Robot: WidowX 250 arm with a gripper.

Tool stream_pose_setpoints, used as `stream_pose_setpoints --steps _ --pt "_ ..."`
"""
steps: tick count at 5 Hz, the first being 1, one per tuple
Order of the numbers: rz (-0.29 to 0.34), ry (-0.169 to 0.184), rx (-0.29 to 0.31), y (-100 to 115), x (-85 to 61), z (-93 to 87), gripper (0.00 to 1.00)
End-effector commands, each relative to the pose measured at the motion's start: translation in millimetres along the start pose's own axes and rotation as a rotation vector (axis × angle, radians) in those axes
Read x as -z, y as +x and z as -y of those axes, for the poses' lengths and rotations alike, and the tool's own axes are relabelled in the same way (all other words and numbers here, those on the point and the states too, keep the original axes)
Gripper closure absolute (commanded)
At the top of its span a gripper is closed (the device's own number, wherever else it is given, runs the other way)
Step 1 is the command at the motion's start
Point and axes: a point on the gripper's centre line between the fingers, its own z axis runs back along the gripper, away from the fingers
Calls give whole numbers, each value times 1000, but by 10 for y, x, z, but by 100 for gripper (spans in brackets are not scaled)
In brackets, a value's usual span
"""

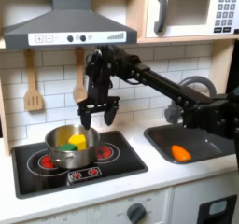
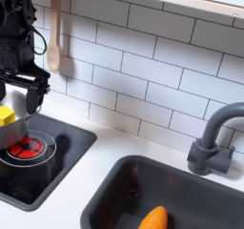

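Fingers (image 1: 97,119) hung spread and empty just above the pot (image 1: 67,151); yellow and green pieces already inside, carrot (image 1: 180,153) in sink.

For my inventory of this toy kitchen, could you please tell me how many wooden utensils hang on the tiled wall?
2. A wooden spatula hangs at the first exterior view's left, and a wooden spoon hangs beside the gripper. The arm may hide others.
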Motion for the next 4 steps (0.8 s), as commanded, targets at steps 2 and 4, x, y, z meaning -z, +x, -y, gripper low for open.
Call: stream_pose_setpoints --steps 2,4 --pt "-22 22 -52 -21 47 -167 0" --pt "-32 45 -87 -43 74 -268 0"
